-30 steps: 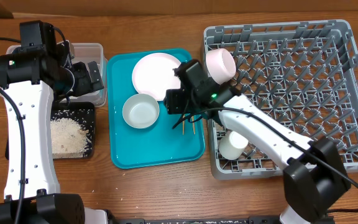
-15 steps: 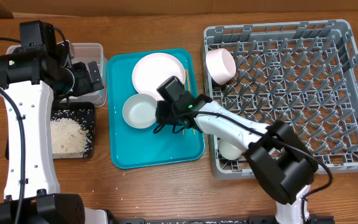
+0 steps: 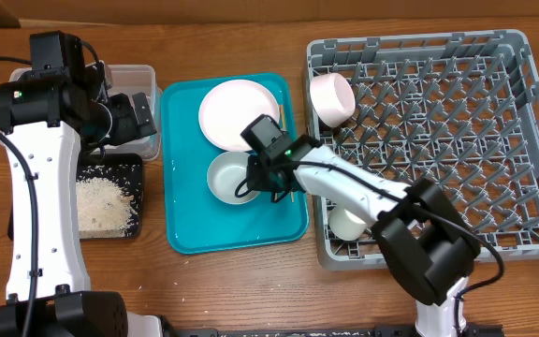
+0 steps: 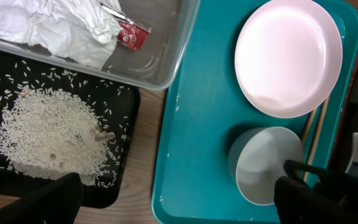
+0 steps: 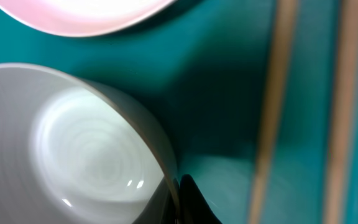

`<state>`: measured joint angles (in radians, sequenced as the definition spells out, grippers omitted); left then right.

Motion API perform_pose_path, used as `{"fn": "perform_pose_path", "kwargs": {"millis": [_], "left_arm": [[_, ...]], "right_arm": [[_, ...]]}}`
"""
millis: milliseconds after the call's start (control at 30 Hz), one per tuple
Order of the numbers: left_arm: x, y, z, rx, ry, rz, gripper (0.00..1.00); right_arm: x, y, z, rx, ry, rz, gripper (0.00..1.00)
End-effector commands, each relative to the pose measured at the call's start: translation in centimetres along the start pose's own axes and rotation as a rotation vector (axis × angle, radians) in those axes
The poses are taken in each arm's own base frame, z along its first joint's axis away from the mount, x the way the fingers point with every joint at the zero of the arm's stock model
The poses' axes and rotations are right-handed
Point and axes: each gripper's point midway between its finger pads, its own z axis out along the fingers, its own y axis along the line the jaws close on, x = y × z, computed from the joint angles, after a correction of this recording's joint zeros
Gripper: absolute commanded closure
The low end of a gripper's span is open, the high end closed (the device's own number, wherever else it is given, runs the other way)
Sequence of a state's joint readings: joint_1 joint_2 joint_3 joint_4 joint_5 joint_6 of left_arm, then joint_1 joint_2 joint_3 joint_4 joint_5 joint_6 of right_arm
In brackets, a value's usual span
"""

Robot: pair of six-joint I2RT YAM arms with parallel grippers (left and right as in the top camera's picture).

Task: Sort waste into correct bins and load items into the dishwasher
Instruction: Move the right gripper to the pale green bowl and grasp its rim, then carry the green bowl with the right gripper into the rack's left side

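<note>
On the teal tray [image 3: 183,229] at centre, right hand [image 3: 261,175] clamped on the right rim of the pale grey-green bowl [image 3: 226,178], plate [image 3: 234,114] just beyond, chopsticks [image 4: 316,132] beside, left hand [image 3: 131,114] spread apart above the clear tub [image 3: 144,75].

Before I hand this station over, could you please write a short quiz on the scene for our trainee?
1. True or false: the pink bowl lies in the dish rack.
2. The rice lies in: A) clear tub, B) black tray, C) teal tray.
3. What does the right claw grip?
Key: 1 true; 2 B; 3 the grey-green bowl, at its rim.
</note>
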<state>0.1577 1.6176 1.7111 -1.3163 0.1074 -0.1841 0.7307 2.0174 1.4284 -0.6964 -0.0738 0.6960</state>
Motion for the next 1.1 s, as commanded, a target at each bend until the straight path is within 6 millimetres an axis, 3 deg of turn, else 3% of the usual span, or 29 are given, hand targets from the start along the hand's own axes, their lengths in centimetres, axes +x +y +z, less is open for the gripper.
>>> {"fn": "perform_pose_path", "kwargs": {"millis": [0,100,233,333,400,700,867,1067], "left_arm": [[-0.5,-0.1,-0.8,-0.001,-0.030,0.005,0.00],[-0.5,-0.1,-0.8,-0.001,-0.030,0.005,0.00],[-0.5,-0.1,-0.8,-0.001,-0.030,0.005,0.00],[-0.5,-0.1,-0.8,-0.001,-0.031,0.005,0.00],[-0.5,-0.1,-0.8,-0.001,-0.030,0.005,0.00],[-0.5,-0.1,-0.8,-0.001,-0.030,0.005,0.00],[-0.5,-0.1,-0.8,-0.001,-0.031,0.005,0.00],[-0.5,-0.1,-0.8,-0.001,-0.030,0.005,0.00]], "right_arm": [[-4.3,2.9,-8.9,-0.063,-0.193,-0.088,0.96],[-5.7,1.1,-15.3,0.053,-0.320,-0.085,0.96],[-6.8,-4.2,-23.0,0.312,-0.518,-0.052,0.96],[-6.6,-8.4,-27.1,0.536,-0.620,-0.048,0.96],[-6.4,-10.5,-28.5,0.673,-0.644,-0.067,0.96],[-7.1,-14.6,-27.3,1.134,-0.661,-0.227,0.96],[-8.0,-14.8,-26.0,1.318,-0.642,-0.343,0.96],[-8.6,-14.8,-23.2,1.360,-0.607,-0.386,0.96]]}}
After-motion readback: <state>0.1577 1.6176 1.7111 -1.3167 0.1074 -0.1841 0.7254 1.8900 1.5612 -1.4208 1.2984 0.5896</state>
